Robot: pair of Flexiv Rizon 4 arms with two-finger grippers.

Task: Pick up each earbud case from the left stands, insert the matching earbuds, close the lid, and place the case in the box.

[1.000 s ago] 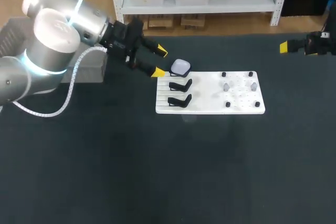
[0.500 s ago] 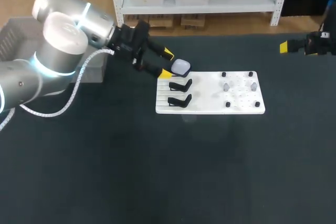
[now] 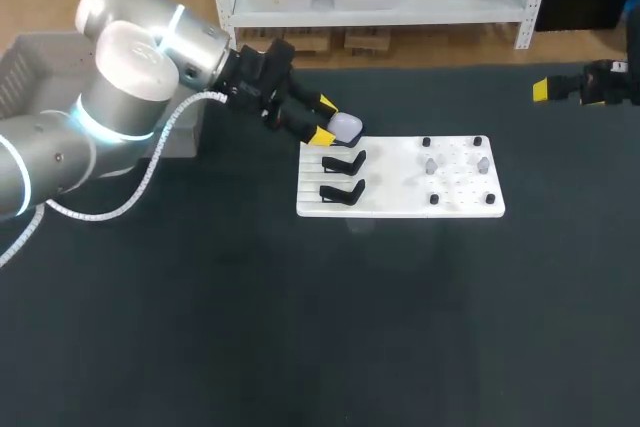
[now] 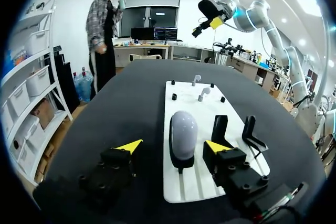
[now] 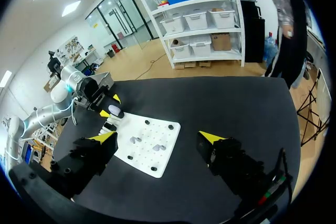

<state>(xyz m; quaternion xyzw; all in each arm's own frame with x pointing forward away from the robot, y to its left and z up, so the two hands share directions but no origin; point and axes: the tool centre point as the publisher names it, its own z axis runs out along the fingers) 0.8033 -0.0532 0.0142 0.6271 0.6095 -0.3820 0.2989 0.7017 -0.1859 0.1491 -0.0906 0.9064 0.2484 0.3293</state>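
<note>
White earbud case [image 3: 345, 127] sits on rearmost stand of white board [image 3: 400, 205]; left gripper [image 4: 174, 147] spread open astride it, no contact. Right gripper [image 5: 157, 137] open, empty, well apart. Earbuds [image 3: 431, 164] on board. Judged: this case's pick not yet made; insertion, closing, boxing outstanding

- No word, number, label or sign can be read on the white board [image 3: 400, 202] in the middle of the head view.
- The earbud case [image 3: 345, 127] at the board's upper left corner looks plain; any fine print there is too small to tell.
- The dark tabletop [image 3: 300, 327] carries no legible marking.
</note>
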